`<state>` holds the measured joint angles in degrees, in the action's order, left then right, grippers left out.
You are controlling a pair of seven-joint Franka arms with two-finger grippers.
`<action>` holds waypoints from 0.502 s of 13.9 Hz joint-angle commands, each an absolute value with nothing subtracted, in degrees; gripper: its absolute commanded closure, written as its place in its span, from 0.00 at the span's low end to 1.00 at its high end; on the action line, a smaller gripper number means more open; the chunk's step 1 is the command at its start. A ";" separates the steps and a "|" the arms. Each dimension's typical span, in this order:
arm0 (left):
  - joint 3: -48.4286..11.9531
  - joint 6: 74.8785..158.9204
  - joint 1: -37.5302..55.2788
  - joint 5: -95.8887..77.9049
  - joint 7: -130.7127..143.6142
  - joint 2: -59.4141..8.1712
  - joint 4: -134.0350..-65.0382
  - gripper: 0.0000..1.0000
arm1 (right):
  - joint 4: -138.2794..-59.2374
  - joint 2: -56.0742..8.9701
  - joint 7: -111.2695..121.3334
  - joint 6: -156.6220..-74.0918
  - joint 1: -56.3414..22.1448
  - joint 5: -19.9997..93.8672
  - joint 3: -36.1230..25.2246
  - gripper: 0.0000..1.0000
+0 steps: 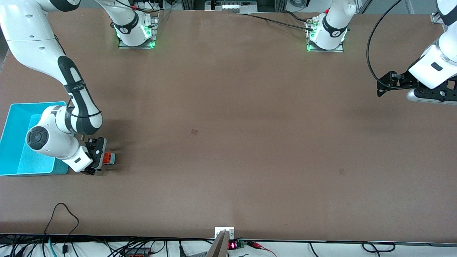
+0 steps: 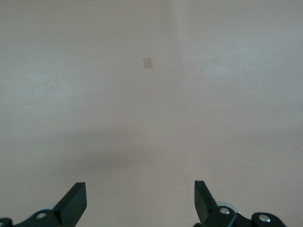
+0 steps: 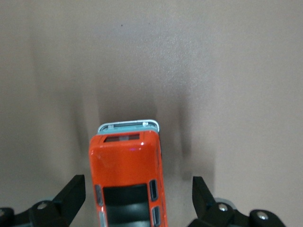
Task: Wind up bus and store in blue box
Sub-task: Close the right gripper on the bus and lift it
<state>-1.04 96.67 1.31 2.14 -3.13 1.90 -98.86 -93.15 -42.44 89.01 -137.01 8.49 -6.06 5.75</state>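
- Straddling the bus, my right gripper is spread, fingers flanking its long sides, just beside the blue box.
- Left gripper waits, spread, over bare surface.

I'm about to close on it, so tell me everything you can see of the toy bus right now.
The bus is a small, glossy orange toy with dark roof and side windows and a pale blue front end. It sits upright on the brown table, beside the blue box, toward the right arm's end. The right hand is open, with a finger on either side of the bus and a gap visible to each. Its wheels and winder are not visible.
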 commanded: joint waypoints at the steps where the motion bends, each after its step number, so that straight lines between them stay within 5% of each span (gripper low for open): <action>1: -2.02 95.71 0.00 3.16 -2.37 2.02 -98.17 0.00 | -93.60 -41.49 89.56 -137.81 8.09 -8.69 6.33 0.75; 2: -2.02 95.54 0.00 3.16 -2.29 2.11 -98.17 0.00 | -93.60 -41.31 89.56 -137.81 8.35 -8.79 6.33 1.00; 7: -2.11 95.54 0.09 3.16 -2.29 2.11 -98.17 0.00 | -93.78 -41.22 88.60 -137.81 8.88 -8.35 6.33 1.00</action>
